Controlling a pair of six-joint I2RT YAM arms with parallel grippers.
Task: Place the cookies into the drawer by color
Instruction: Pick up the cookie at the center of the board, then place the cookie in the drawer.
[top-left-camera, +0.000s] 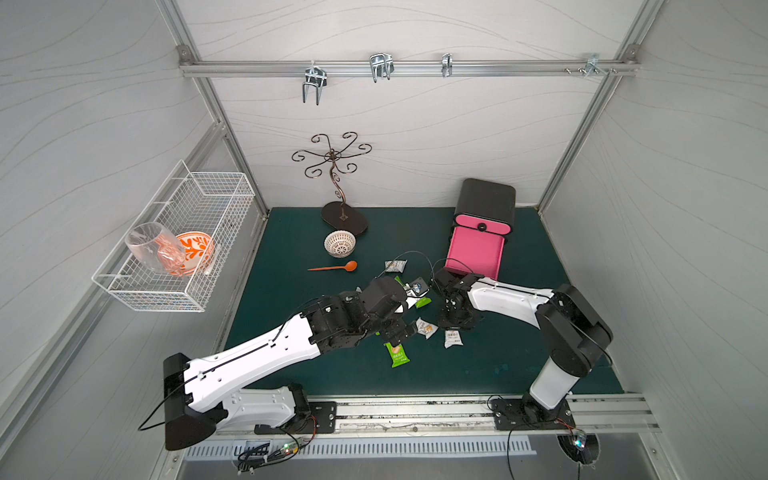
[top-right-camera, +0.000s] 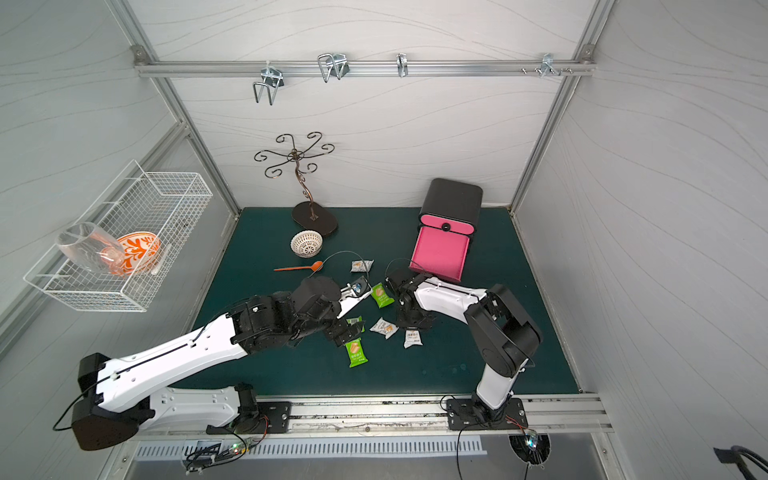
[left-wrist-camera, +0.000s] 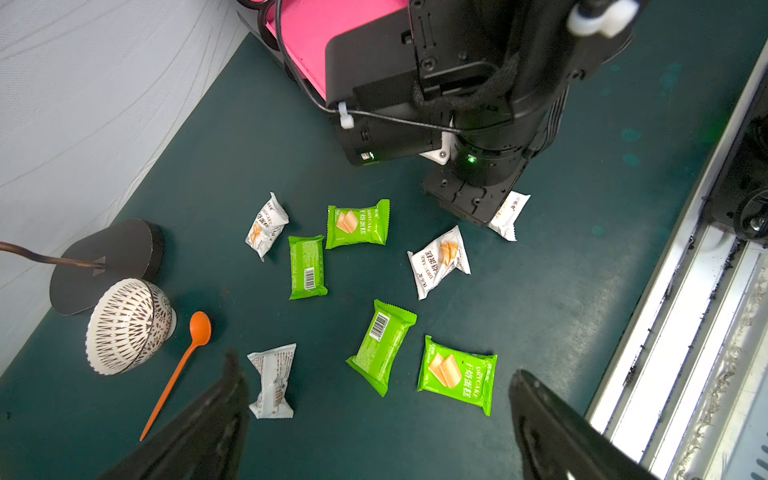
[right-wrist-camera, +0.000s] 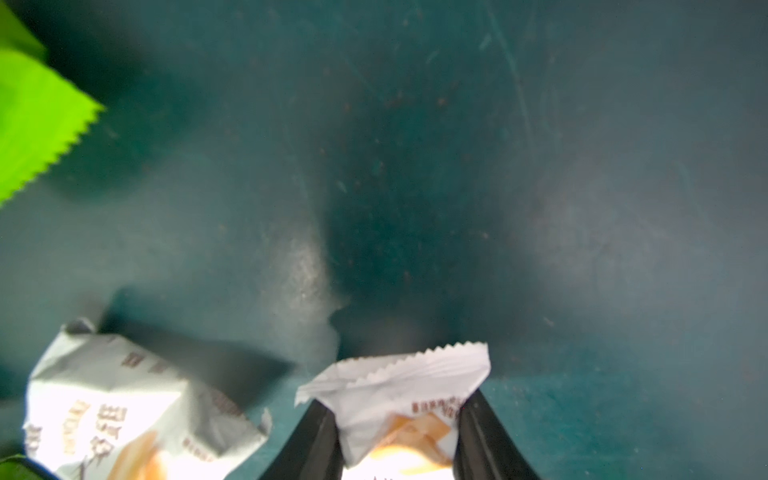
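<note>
Right gripper (right-wrist-camera: 399, 440) clamps a white packet (right-wrist-camera: 399, 382), a second packet (right-wrist-camera: 124, 415) just beside it; left gripper (left-wrist-camera: 376, 368) gapes wide over green packets (left-wrist-camera: 457, 374), spoon (left-wrist-camera: 199, 328) near.

Both top views sit high at the front, looking down on the whole mat (top-left-camera: 498, 365), basically the same shot. Left wrist cam looks down from mid-height at the packets (left-wrist-camera: 357, 224) and drawer (left-wrist-camera: 316, 33), which the top views catch too. Right wrist cam's nearly on the mat, white packet (right-wrist-camera: 399, 386) blurry-close.
</note>
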